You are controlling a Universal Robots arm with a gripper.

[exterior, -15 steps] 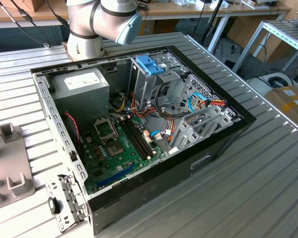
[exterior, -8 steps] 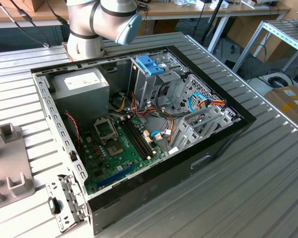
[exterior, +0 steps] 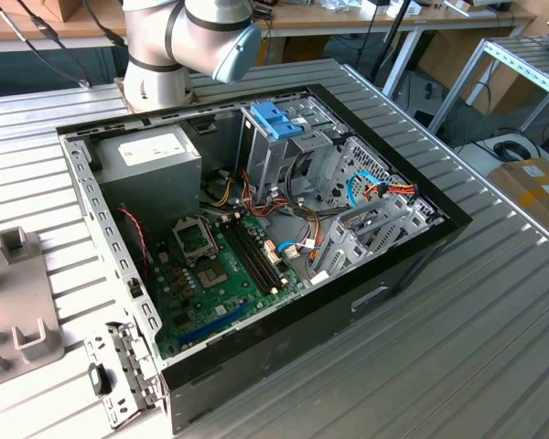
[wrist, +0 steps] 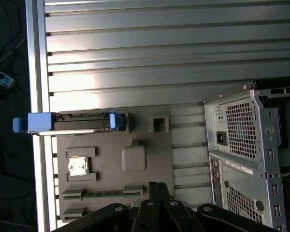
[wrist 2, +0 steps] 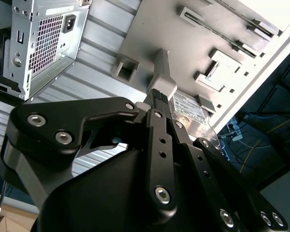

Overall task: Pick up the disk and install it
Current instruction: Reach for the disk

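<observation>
Pincer: in the first wrist view the gripper (wrist: 158, 185) is clenched on nothing, its fingertips pressed together. It hangs above the grey tray (wrist: 111, 145), apart from the disk.
Disk: the disk (wrist: 82, 122) stands on its long edge in a slot at the tray's border, just beside the table's edge. Its light-blue rail shows at both ends, and nothing touches it.
Tray: in the exterior view it lies on the slatted table (exterior: 494, 347), at about 8 o'clock from the computer case (exterior: 366, 302).
Case: it is open at the middle of the exterior view, with the motherboard (exterior: 220, 274) showing. A blue latch (exterior: 276, 121) sits at 12 o'clock inside.
Arm: the arm's base (exterior: 165, 55) stands at 11 o'clock of the case.
</observation>
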